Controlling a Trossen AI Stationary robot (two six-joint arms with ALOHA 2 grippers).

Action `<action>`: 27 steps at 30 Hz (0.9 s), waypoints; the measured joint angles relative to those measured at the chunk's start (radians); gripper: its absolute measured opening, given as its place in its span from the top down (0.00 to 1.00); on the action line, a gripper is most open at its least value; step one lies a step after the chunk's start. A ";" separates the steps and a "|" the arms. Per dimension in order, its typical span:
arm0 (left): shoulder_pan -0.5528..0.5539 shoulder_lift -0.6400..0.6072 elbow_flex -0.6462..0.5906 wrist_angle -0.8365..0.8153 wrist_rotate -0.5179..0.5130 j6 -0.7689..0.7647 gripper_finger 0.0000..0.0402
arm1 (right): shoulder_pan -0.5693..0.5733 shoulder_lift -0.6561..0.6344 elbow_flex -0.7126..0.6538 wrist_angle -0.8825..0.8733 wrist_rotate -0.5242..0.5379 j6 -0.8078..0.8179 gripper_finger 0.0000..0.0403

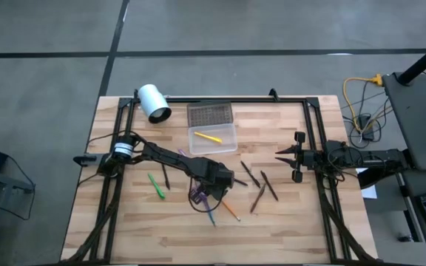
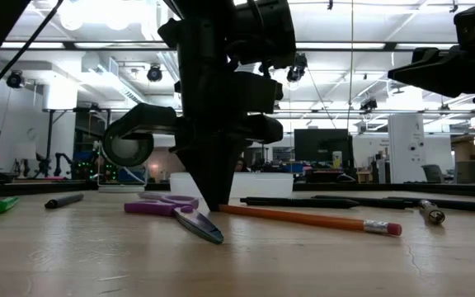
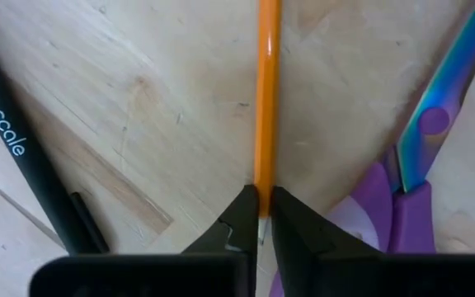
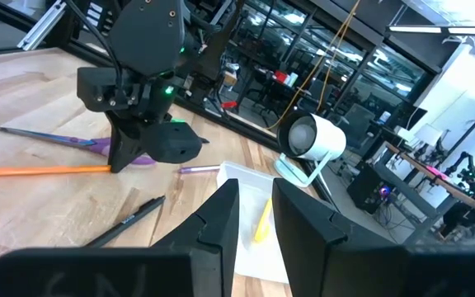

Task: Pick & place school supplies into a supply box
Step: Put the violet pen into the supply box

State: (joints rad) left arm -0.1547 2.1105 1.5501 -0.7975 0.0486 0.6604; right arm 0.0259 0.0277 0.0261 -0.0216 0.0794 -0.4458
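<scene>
Orange pencil (image 3: 267, 99) end hides between left gripper's (image 3: 260, 216) clenched fingers; right gripper (image 4: 256, 216) parted, empty.

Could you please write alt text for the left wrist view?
The left gripper is shut on an orange pencil lying on the wooden table. Purple scissors lie on one side, a black pen on the other.

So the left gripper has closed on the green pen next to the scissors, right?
Not quite. The left gripper has closed on the orange pencil, not a green pen. The left wrist view shows the orange shaft between its fingertips, with the scissors right beside it. The green pen lies untouched further off in the high view.
</scene>
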 joint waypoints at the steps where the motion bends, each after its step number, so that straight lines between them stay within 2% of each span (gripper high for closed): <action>1: 0.000 0.000 0.000 0.000 0.000 0.005 0.98 | 0.000 0.000 0.000 0.000 0.000 0.000 0.83; 19: -0.002 0.004 0.072 0.001 -0.002 0.008 1.00 | 0.000 0.000 0.000 0.000 0.000 0.000 0.83; 27: -0.004 -0.003 0.072 -0.028 -0.033 -0.054 1.00 | 0.000 0.000 0.000 0.000 0.000 0.000 0.83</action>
State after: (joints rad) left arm -0.1583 2.1074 1.6218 -0.8252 0.0155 0.6069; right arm 0.0257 0.0277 0.0262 -0.0216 0.0792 -0.4454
